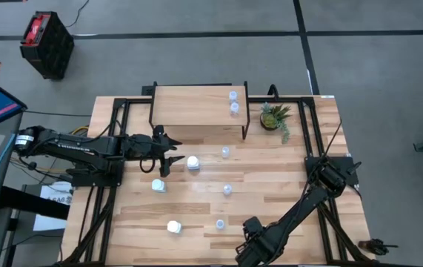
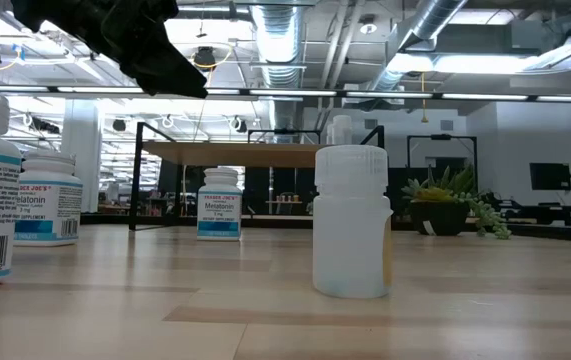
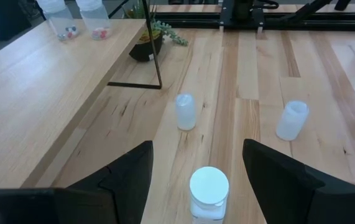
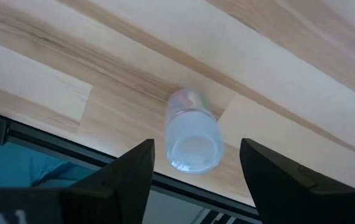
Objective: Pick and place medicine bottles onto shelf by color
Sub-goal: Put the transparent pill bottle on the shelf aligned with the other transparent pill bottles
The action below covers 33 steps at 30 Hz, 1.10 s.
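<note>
My left gripper point(image 1: 172, 157) point(image 3: 196, 149) hangs open above the table's left middle. A white-capped medicine bottle point(image 3: 209, 190) point(image 1: 193, 162) stands just ahead between its fingers, untouched. My right gripper point(image 1: 250, 241) point(image 4: 197, 144) points down, open, at the table's near edge. A translucent bottle point(image 4: 193, 140) stands on the table below, between its fingers and untouched. The shelf point(image 1: 196, 105) at the far side carries two translucent bottles point(image 1: 233, 95) point(image 1: 234, 108). More bottles stand on the table: white point(image 1: 158, 185) point(image 1: 174, 227), translucent point(image 1: 225, 152) point(image 1: 227, 190) point(image 1: 220, 223).
A small potted plant point(image 1: 274, 117) stands right of the shelf at the far side. The table's near edge with its black frame point(image 4: 71, 146) runs right beside the bottle under my right gripper. Bare wood lies across the table's right half point(image 1: 292, 170).
</note>
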{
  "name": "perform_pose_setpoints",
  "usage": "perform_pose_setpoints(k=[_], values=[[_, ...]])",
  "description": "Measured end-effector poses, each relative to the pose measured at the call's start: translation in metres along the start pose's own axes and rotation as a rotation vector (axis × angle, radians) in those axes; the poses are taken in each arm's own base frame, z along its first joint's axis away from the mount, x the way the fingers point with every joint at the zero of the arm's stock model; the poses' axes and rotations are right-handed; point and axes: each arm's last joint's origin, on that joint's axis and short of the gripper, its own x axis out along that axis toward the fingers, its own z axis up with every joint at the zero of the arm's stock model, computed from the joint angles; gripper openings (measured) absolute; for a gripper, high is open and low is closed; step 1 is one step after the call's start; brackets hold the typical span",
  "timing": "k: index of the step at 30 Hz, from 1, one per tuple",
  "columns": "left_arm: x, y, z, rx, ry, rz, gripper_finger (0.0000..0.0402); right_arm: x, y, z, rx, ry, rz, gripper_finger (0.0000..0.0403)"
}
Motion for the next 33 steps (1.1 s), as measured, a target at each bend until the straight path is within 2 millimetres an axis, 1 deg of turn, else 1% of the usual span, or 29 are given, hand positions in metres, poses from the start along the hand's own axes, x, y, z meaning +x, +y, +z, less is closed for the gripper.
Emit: perform_pose_setpoints(k=[20, 26, 30, 33], values=[[0.000, 0.000, 0.000, 0.001, 0.000, 0.000, 0.0238, 0.000, 0.000, 0.000, -0.014, -0.013, 0.001, 0.0260], [0.000, 0.000, 0.000, 0.001, 0.001, 0.000, 0.0238, 0.001, 0.000, 0.000, -0.070, -0.011, 0.008, 0.0260], [0.000, 0.000, 0.000, 0.001, 0.002, 0.000, 0.0238, 0.011, 0.000, 0.003, -0.068, -0.002, 0.013, 0.0260], [0.000, 0.000, -0.001, 0.002, 0.007, 0.000, 0.0238, 0.024, -0.002, 0.004, -0.066, 0.051, 0.001, 0.0260]])
